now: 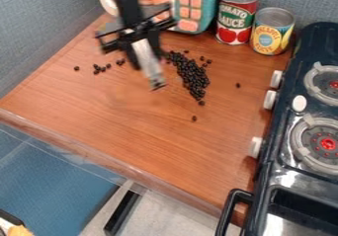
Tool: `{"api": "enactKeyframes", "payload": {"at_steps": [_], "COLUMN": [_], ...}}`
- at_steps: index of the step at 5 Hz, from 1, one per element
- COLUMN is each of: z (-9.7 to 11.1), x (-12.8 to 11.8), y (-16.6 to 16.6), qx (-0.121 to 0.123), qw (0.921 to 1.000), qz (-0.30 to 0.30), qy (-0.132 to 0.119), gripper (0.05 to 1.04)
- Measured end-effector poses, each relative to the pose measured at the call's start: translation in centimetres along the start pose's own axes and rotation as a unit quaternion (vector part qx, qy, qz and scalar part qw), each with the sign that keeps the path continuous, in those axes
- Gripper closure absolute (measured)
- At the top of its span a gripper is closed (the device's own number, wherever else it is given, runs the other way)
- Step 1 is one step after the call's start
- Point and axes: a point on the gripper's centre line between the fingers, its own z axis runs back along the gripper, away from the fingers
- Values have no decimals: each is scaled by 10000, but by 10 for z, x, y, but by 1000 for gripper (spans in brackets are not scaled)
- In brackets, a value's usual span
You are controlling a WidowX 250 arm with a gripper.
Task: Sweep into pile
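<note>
Lying on the brown bench [132, 131], the small black beans [192, 77] look round and dark. Most make a long, bumpy heap near the gripper [147, 62]. A few sit apart, and one is all alone. The gripper is partly open, but I can't tell if it holds anything.

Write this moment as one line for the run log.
black beans: mostly clustered, several scattered | gripper: over counter, beside cluster | sweep: unfinished
</note>
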Motion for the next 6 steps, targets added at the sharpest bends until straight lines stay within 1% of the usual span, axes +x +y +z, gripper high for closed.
{"api": "enactKeyframes", "payload": {"at_steps": [1, 2, 3, 4, 5, 6], "z": [0, 3, 0, 0, -11, -18], "x": [5, 16, 26, 39, 48, 50], "y": [42, 78, 107, 120, 126, 131], "qx": [301, 669, 1066, 1279, 1492, 1621], "qw": [9995, 9976, 9943, 9918, 9886, 9865], "qz": [6, -45, 26, 57, 24, 20], "qy": [-15, -143, -55, 11, 175, 218], "gripper": [712, 712, 712, 712, 712, 712]}}
